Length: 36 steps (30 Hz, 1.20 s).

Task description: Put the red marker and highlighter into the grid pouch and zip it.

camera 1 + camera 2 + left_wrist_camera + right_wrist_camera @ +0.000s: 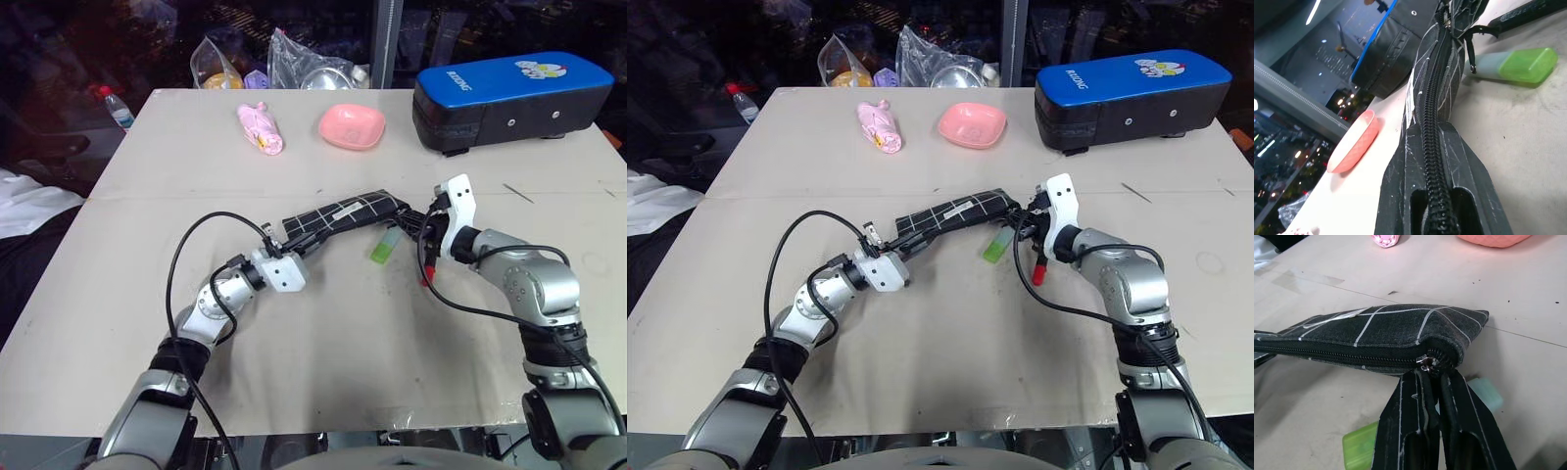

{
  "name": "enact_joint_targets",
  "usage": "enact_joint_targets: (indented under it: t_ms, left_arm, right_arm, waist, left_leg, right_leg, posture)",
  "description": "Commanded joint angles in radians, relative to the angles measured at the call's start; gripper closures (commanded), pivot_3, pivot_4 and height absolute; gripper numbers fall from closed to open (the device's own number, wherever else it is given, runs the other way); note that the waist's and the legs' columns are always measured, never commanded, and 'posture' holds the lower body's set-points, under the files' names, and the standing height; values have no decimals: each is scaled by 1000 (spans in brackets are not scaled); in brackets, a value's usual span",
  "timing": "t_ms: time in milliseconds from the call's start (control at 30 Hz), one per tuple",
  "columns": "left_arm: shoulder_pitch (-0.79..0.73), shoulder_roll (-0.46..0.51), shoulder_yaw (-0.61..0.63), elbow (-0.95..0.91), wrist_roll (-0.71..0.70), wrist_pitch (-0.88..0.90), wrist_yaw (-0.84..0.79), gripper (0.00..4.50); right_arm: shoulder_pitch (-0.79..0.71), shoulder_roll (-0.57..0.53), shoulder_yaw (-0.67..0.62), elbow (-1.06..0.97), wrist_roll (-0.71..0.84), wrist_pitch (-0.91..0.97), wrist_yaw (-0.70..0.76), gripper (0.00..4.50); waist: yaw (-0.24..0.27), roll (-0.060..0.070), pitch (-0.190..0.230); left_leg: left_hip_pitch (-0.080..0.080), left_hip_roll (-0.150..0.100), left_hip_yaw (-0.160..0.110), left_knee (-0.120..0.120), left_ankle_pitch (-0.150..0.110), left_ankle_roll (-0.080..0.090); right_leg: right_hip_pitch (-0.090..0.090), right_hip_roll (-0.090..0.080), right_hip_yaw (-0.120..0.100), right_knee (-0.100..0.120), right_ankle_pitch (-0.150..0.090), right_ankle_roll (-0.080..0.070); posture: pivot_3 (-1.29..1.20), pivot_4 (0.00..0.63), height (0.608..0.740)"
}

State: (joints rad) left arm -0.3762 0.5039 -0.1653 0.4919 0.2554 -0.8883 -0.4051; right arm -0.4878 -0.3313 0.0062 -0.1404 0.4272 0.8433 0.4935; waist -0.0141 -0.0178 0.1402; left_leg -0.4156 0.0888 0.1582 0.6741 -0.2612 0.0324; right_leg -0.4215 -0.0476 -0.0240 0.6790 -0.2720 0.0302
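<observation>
A pale tabletop is seen against a dark, cluttered background, with a blue-topped black case at its far right, a pink dish and a pink wrapped item near the far edge, and plastic bags just beyond it. The grid pouch is stretched between the two grippers in the middle of the table, lifted slightly off the surface. Its left end is pinched by the left gripper, whose fingers are clamped shut across the zipper line. Its right end is gripped by the right gripper, whose fingers are closed tightly at the zipper pull. The zipper teeth are seen closed along the visible length. The highlighter is lying on the table just below the pouch's right end, outside it. The red marker is lying on the table beside the right gripper, partly hidden under the arm, also outside the pouch
</observation>
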Motion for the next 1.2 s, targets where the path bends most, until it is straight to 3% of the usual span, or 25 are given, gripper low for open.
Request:
enact_joint_targets:
  t_ms: [33,133,233,367,667,1133,1200]
  left_arm:
    - [36,-4,21,-116,13,65,33,4485]
    - [73,-7,25,-181,19,124,42,4485]
    - [119,-15,39,-255,27,191,67,4500]
    - [186,-45,80,-381,50,315,127,4500]
    - [264,-104,68,-532,50,460,139,4500]
    - [282,-128,57,-547,65,502,163,4500]
    - [286,-129,54,-552,66,505,165,4500]
  right_arm:
    - [-38,12,11,-23,-18,-33,-19,4500]
    - [-48,19,13,-17,-24,-35,-23,4500]
    - [-64,37,17,-6,-26,-34,-27,3544]
    - [-74,56,31,-2,-49,-60,-41,1674]
    - [-89,81,68,4,-99,-69,-74,1674]
    - [-109,142,70,82,-143,-105,-113,1674]
    - [-111,145,70,93,-149,-115,-114,2448]
  waist:
    - [0,0,0]
    - [0,0,0]
    - [0,0,0]
    - [0,0,0]
    - [0,0,0]
    - [0,0,0]
    - [0,0,0]
  left_leg:
    - [0,0,0,0,0,0]
    - [0,0,0,0,0,0]
    - [0,0,0,0,0,0]
    - [0,0,0,0,0,0]
    - [0,0,-1,0,0,-1]
    - [0,0,-1,0,0,-1]
    - [0,0,-1,0,0,-1]
  right_leg:
    - [0,0,0,0,0,0]
    - [0,0,0,0,0,0]
    - [0,0,0,0,0,0]
    - [0,0,0,0,0,0]
    - [0,0,-1,1,0,0]
    - [0,0,-1,1,0,0]
    - [0,0,-1,1,0,0]
  posture:
    - [0,150,717]
    - [0,150,717]
    - [0,150,717]
    - [0,150,717]
    - [0,150,717]
    - [0,150,717]
    - [0,150,717]
